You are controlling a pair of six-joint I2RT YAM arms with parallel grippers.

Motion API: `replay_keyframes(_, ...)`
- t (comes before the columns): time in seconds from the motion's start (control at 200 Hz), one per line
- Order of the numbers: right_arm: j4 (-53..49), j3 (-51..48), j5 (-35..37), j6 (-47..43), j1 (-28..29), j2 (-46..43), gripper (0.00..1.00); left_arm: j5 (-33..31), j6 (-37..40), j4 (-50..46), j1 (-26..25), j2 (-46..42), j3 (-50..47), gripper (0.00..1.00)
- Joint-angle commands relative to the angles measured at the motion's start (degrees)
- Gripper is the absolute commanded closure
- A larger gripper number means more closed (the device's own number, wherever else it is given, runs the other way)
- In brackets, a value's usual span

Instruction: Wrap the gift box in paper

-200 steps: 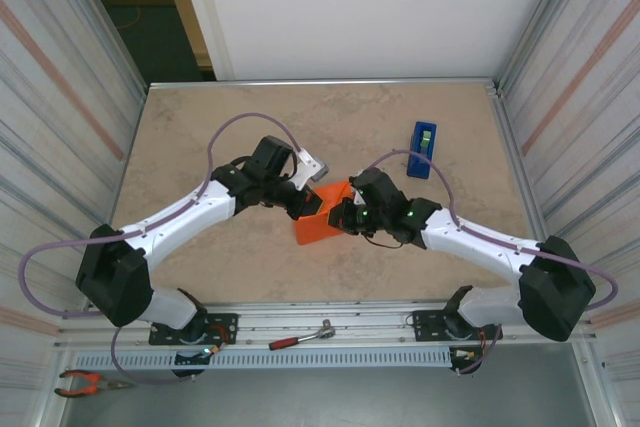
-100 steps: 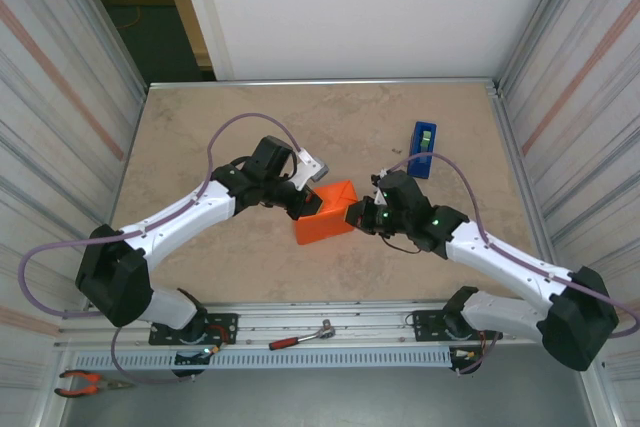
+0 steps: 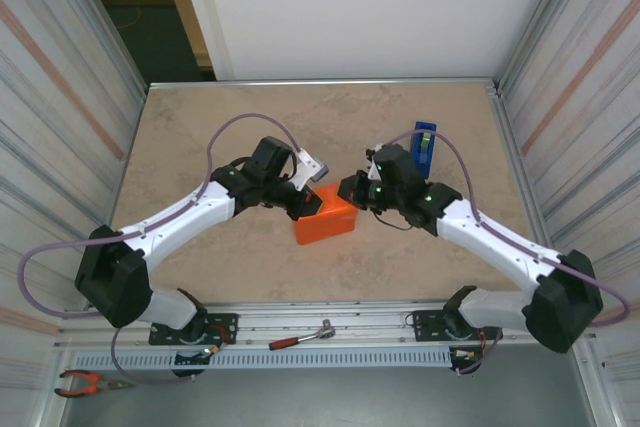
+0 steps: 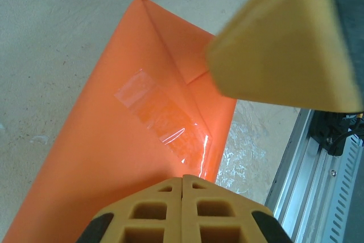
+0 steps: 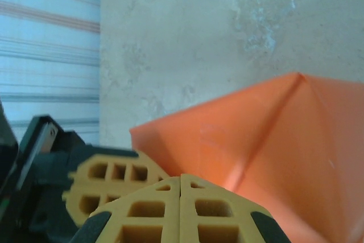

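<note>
The orange paper is folded into a parcel at the table's middle; the gift box is hidden inside it. A clear tape strip lies across a folded seam of the paper. My left gripper is shut, its tips resting on the parcel's far left part. My right gripper is shut too, by the parcel's far right corner, tips just over the paper. The left fingers show beside it in the right wrist view.
A blue tape dispenser stands at the back right, close behind the right arm. A ratchet wrench lies on the metal rail at the near edge, pliers at the lower left. Corrugated walls bound both sides.
My right gripper has swung from the parcel's right side back toward its far right corner, and the arm has stretched out. The left arm and the parcel stay put.
</note>
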Motion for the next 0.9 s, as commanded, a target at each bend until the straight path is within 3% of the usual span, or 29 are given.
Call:
replay_keyframes(0.0,2.76,2.92,-2.95,-0.41,-0.7,4.77,1.0,-1.98,0.6,-5.63,-0.04,0.47,-2.3,1.0)
replay_keyframes(0.21,2.67,2.78,-3.68,-0.5,-2.15,9.88,1.0,-1.72,1.12,-5.43,0.0,-0.1,-2.2,1.0)
replay_keyframes(0.501,1.76,1.37,-3.06,0.19,-3.84,6.67,1.0,-0.4,-0.5,-3.4,2.22,-3.03,0.17,1.0)
replay_keyframes(0.576,-0.19,3.01,-2.36,-1.28,-3.99,4.66,0.99,-0.39,-1.87,-2.36,3.52,-5.27,0.96,0.85)
replay_keyframes(0.717,-4.7,3.34,0.29,-3.45,-4.39,-1.54,0.73,-2.2,-4.39,-0.72,4.77,-10.91,-0.34,0.56)
replay_keyframes(0.897,-9.09,-2.24,3.36,-4.99,-6.0,-10.48,0.29,-4.66,-8.21,0.09,4.9,-18.04,-7.56,0.33)
